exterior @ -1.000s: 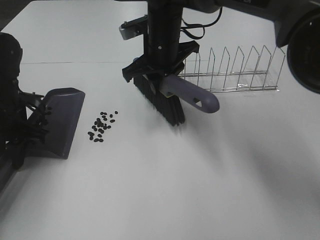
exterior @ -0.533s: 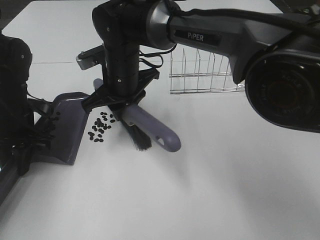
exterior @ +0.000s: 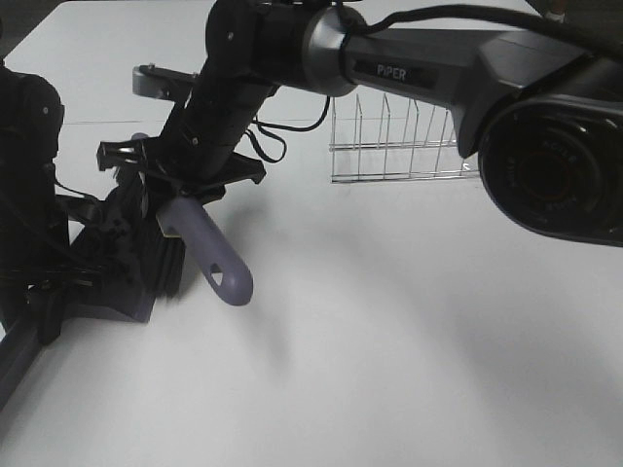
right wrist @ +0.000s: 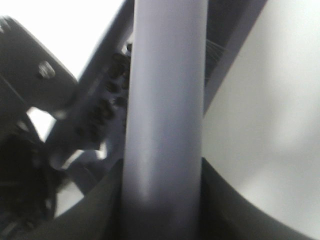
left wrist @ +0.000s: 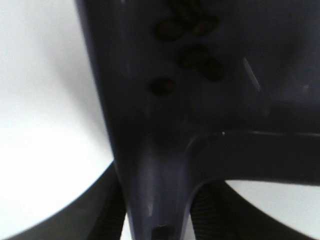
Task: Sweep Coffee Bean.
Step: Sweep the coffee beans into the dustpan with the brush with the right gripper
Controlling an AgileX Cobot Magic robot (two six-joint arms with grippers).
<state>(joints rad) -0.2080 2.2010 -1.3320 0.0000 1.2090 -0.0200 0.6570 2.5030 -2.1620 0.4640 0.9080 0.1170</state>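
1. Five coffee bean [left wrist: 162, 86] pieces can be counted as dark, glossy ovals in the left wrist view, with more blurred ones near the frame's edge. They lie inside the dustpan [left wrist: 145, 145], loosely grouped. From the high camera none shows on the table [exterior: 389, 341].
2. One dustpan, grey-purple, sits at the table's left side. Its handle is pinched between the jaws of the left gripper [left wrist: 157, 215].
3. One brush [exterior: 209, 258] leans steeply, its purple handle pointing toward the camera and its black bristles against the dustpan's open edge.
4. Reaching across the middle, the right arm bends down over the dustpan, and the right gripper [exterior: 185, 190] has its jaws clamped around the brush handle.
5. One wire rack [exterior: 394, 146] stands well apart, behind the right arm.
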